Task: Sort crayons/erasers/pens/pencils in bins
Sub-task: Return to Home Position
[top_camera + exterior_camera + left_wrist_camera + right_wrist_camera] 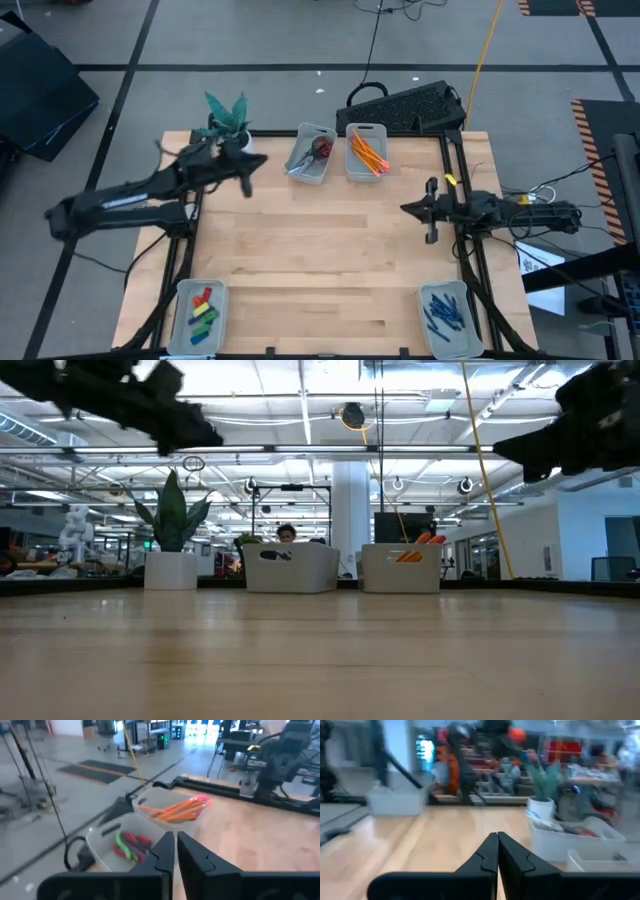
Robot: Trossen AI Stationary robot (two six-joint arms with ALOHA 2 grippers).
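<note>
At the bottom of the high view, the wooden surface (330, 270) carries two bins: the lower-left bin (197, 317) holds the erasers (203, 309), and the lower-right bin (446, 316) holds the pens (442, 311). At mid-height the right pincer (407, 209) sits at the right edge, fingers pressed together and empty. The left pincer (247, 187) hangs at upper left, fingers nearly touching, also empty. Along the top edge, one bin (311, 153) holds red-handled scissors (320, 149); the bin just right of it (366, 151) holds the pencils (369, 152). A potted plant (228, 115) stands at the top left corner.
</note>
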